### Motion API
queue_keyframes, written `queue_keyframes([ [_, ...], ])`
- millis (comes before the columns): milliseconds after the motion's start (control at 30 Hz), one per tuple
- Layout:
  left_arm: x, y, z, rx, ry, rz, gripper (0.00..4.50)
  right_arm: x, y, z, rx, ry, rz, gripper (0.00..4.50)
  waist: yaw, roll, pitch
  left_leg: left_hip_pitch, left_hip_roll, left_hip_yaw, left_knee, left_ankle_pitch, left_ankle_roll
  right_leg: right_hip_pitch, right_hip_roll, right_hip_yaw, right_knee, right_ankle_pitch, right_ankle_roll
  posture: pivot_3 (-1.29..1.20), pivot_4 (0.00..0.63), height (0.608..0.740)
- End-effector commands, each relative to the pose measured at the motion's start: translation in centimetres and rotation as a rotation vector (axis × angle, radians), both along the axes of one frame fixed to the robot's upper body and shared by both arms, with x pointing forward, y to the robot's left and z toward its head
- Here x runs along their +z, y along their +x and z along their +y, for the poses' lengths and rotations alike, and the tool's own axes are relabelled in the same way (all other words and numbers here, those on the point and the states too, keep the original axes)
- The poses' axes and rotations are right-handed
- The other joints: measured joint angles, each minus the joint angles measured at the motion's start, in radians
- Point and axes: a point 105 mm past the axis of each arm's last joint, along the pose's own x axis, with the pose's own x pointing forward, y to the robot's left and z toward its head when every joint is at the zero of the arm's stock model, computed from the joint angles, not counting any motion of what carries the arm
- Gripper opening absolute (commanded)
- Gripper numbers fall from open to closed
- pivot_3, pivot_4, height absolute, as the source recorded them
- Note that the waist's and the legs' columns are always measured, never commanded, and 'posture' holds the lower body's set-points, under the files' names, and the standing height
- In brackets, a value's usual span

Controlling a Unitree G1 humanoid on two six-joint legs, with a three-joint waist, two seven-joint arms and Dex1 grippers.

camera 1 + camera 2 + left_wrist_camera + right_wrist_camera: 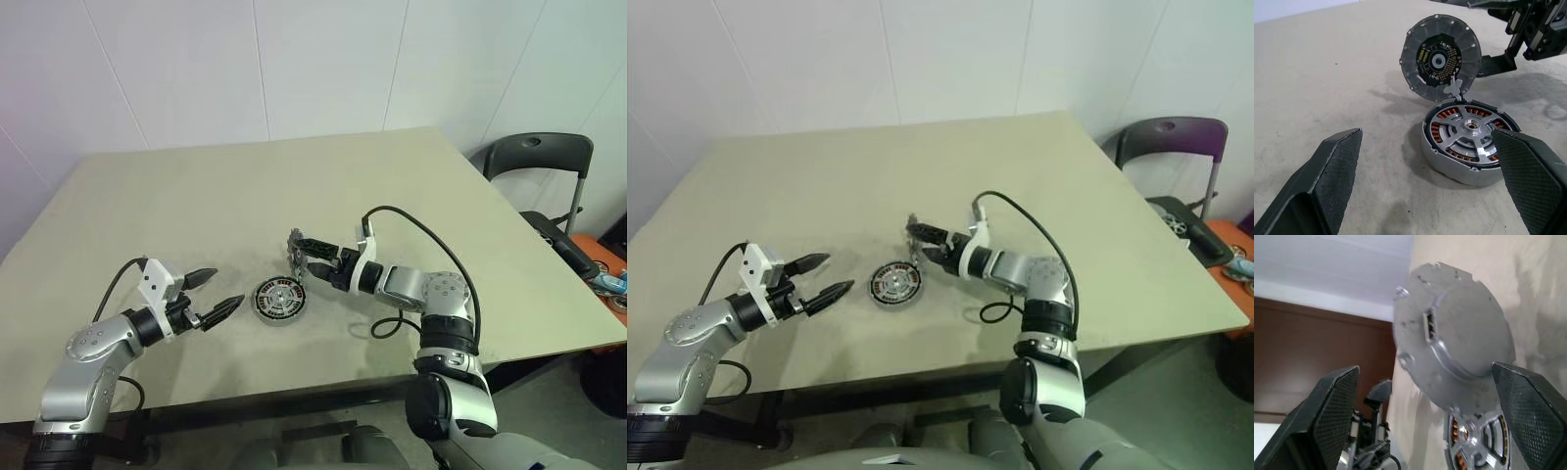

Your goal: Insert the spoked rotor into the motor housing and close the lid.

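motor housing [1469, 142], spoked rotor [1471, 129] inside, sits near the beige table's [294, 186] front edge; lid [1440, 58] upright between right gripper's [299, 253] spread fingers. left gripper [211, 294] released. white wall [294, 59], chair [539, 166] beyond.

wall [294, 69]: white panels | table [245, 196]: beige | chair [539, 157]: dark, right

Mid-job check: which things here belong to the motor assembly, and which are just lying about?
Job: round copper-wound motor housing; silver spoked rotor seated inside; grey scalloped lid tilted up beside it.
Lying about: black chair beside the beige table.
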Motion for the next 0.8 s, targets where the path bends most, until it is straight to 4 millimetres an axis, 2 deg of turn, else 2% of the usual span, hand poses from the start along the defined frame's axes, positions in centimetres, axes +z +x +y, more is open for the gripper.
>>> queue_keyframes([
  [33, 1.4, 0.4, 0.3, 0.015, 0.009, -0.065, 4.50, 0.7, 0.0, 0.8, 0.023, -0.009, -0.051, 4.49, 0.000, 0.000, 0.000, 0.000, 0.000, 0.000, 0.000, 0.000, 0.000, 0.000, 0.000, 0.000, 0.000, 0.000, 0.000, 0.00, 0.000, 0.740],
  [233, 1.4, 0.4, 0.2, 0.017, 0.006, -0.070, 4.50, -0.5, 0.7, 1.2, 0.002, -0.082, -0.065, 4.49, 0.000, 0.000, 0.000, 0.000, 0.000, 0.000, 0.000, 0.000, 0.000, 0.000, 0.000, 0.000, 0.000, 0.000, 0.000, 0.00, 0.000, 0.740],
  [467, 1.7, 0.6, 0.4, 0.022, 0.007, -0.076, 4.50, -1.1, 1.6, 3.4, 0.040, -0.118, -0.109, 4.49, -0.001, 0.000, 0.000, 0.000, 0.000, 0.000, 0.000, 0.000, 0.000, 0.000, 0.000, 0.000, 0.000, 0.000, 0.000, 0.00, 0.000, 0.740],
  [633, 1.8, 0.6, 0.6, 0.029, 0.008, -0.077, 4.50, -1.9, 2.2, 3.7, 0.024, -0.159, -0.121, 4.49, 0.000, 0.000, 0.000, 0.000, 0.000, 0.000, 0.000, 0.000, 0.000, 0.000, 0.000, 0.000, 0.000, 0.000, 0.000, 0.00, 0.000, 0.740],
  [800, 1.8, 0.5, 0.7, 0.036, 0.007, -0.077, 4.50, -0.8, 3.0, 3.3, -0.024, -0.096, -0.151, 4.49, 0.000, 0.000, 0.000, 0.000, 0.000, 0.000, 0.000, 0.000, 0.000, 0.000, 0.000, 0.000, 0.000, 0.000, 0.000, 0.00, 0.000, 0.740],
])
